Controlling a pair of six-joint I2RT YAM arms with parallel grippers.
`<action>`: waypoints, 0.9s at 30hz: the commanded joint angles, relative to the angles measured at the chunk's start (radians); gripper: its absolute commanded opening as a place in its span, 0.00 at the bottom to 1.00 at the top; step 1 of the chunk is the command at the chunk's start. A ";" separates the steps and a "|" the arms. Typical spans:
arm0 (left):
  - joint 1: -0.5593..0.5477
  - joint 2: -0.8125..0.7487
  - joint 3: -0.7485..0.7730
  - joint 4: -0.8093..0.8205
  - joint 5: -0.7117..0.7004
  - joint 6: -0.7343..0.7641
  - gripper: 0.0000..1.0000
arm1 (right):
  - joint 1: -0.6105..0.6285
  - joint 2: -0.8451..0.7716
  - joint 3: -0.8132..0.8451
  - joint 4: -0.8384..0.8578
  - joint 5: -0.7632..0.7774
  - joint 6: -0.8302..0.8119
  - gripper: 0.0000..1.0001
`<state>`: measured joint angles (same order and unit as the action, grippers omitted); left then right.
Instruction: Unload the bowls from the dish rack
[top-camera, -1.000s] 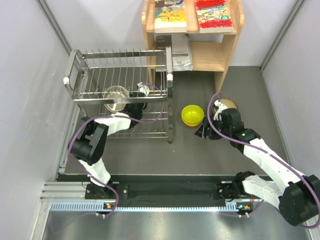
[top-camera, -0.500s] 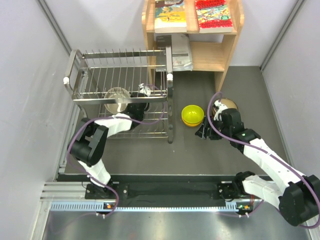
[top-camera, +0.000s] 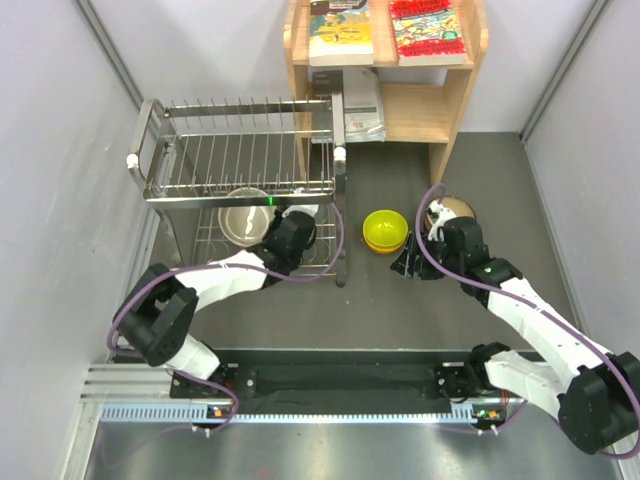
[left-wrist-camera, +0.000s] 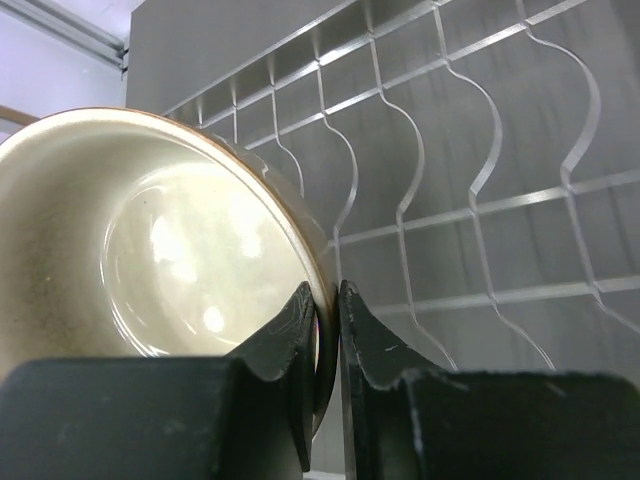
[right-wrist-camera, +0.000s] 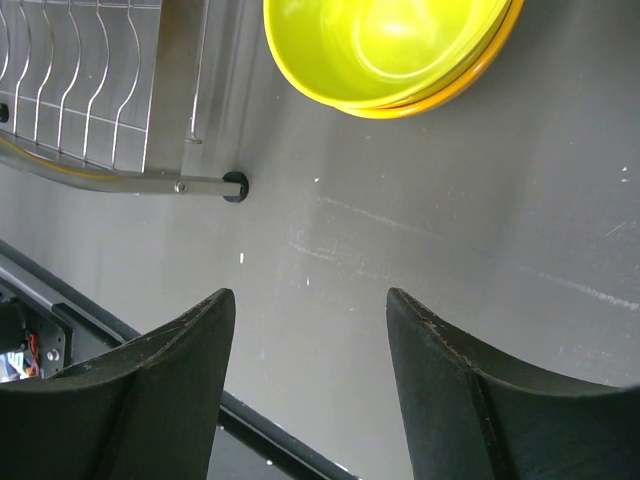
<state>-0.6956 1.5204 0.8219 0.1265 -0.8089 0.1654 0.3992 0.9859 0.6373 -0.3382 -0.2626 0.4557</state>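
The steel wire dish rack (top-camera: 240, 160) stands at the left. My left gripper (top-camera: 268, 221) reaches into its lower tier and is shut on the rim of a brown-rimmed bowl with a pale inside (top-camera: 243, 212). In the left wrist view the jaws (left-wrist-camera: 328, 290) pinch that bowl's (left-wrist-camera: 180, 250) rim, with rack wires (left-wrist-camera: 470, 210) behind. A yellow-green bowl (top-camera: 385, 228) sits nested in an orange bowl (right-wrist-camera: 470, 80) on the table right of the rack. My right gripper (top-camera: 408, 265) is open and empty just near of that stack (right-wrist-camera: 390, 40). Another pale bowl (top-camera: 455, 208) lies half hidden behind the right wrist.
A wooden bookshelf (top-camera: 400, 110) with books stands at the back middle. The rack's front foot (right-wrist-camera: 235, 187) is left of my right gripper (right-wrist-camera: 310, 300). Grey walls close in on both sides. The arm rail (top-camera: 330, 380) runs along the near edge.
My left arm has drawn back toward the near right, carrying the held bowl from deep in the lower tier toward the rack's front. The right arm has not moved.
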 joint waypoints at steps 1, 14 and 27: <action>-0.067 -0.101 -0.017 0.004 -0.128 -0.033 0.00 | 0.006 -0.018 0.036 0.018 0.008 -0.002 0.62; -0.292 -0.269 -0.018 -0.273 -0.173 -0.279 0.00 | 0.006 -0.058 0.082 -0.022 0.074 -0.005 0.64; -0.643 -0.089 0.157 -0.490 -0.098 -0.498 0.00 | 0.006 -0.066 0.170 -0.044 0.166 -0.011 0.65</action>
<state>-1.2762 1.3899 0.8738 -0.3332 -0.8795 -0.2836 0.3992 0.9421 0.7471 -0.3859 -0.1413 0.4561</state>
